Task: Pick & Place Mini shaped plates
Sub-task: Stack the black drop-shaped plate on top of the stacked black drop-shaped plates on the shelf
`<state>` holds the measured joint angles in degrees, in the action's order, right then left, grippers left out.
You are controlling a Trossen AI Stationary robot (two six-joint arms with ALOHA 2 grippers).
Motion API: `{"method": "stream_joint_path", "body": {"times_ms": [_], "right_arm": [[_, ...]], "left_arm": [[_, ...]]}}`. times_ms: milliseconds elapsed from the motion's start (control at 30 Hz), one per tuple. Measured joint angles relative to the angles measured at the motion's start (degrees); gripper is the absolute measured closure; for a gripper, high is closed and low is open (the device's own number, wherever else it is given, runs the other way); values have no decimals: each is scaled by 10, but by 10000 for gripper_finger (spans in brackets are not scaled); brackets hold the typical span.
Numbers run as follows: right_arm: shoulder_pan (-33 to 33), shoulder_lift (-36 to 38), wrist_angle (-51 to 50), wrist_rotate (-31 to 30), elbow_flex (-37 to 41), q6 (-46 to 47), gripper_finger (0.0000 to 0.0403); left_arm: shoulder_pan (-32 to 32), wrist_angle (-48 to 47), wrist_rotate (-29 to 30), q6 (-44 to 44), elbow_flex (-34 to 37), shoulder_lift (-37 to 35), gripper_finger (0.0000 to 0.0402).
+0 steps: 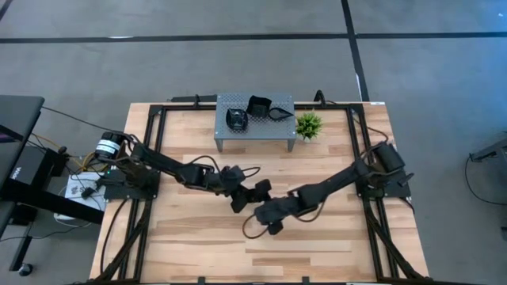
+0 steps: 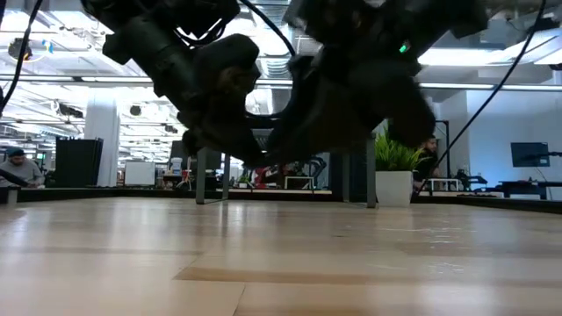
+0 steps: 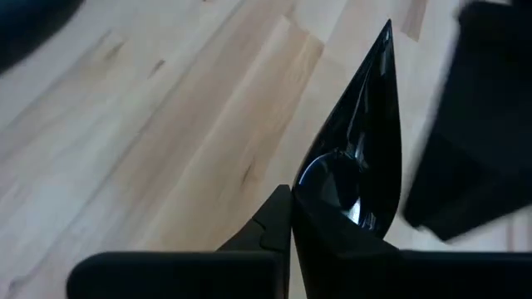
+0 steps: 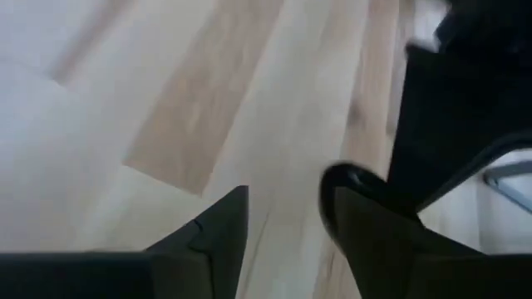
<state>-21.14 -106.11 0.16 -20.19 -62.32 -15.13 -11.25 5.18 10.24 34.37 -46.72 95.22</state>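
A glossy black teardrop mini plate [image 3: 357, 141] is up off the table in my left gripper [image 3: 291, 218], which is shut on it over the table's middle [image 1: 252, 192]. My right gripper [image 4: 287, 241] hovers close beside it [image 1: 265, 216], a little nearer the front edge. It is open, with nothing that I can make out between its fingers. In the low view both grippers [image 2: 215, 105] [image 2: 351, 96] hang above the wood. Three more black mini plates [image 1: 236, 119] [image 1: 257, 105] [image 1: 279, 113] rest on a grey perforated stand [image 1: 226, 138] at the far middle. My left gripper pinches the teardrop plate by its broad round end [image 3: 320, 195] between its two fingers. The fingers slant down from the table's left side and lie along the plate. The pointed tip [image 3: 386, 33] sticks out ahead of them, and the plate is clear of the table.
A small green potted plant [image 1: 308, 124] stands right of the stand. A black frame [image 1: 360, 119] runs around the wooden table top [image 1: 198, 245], which has bare wood toward its near edge. People and desks show in the room beyond in the low view.
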Motion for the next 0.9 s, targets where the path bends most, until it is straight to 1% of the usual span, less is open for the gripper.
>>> {"method": "stream_joint_path", "body": {"times_ms": [100, 233, 500, 633, 900], "right_arm": [[3, -30, -43, -14, -34, 0, 239], [3, -49, -48, -14, -58, 0, 258], [15, -49, -60, -19, -59, 12, 291], [23, -49, -70, 5, -59, 16, 320], [26, -49, -73, 8, -59, 17, 384]], "left_arm": [[-4, -9, -1, -18, 0, 0, 391], [-6, -22, -8, -38, 0, 0, 394], [-9, -24, -18, -40, 0, 0, 390], [-8, -21, -19, -39, 0, 0, 389], [-8, -4, -15, 0, 0, 0, 374]]}}
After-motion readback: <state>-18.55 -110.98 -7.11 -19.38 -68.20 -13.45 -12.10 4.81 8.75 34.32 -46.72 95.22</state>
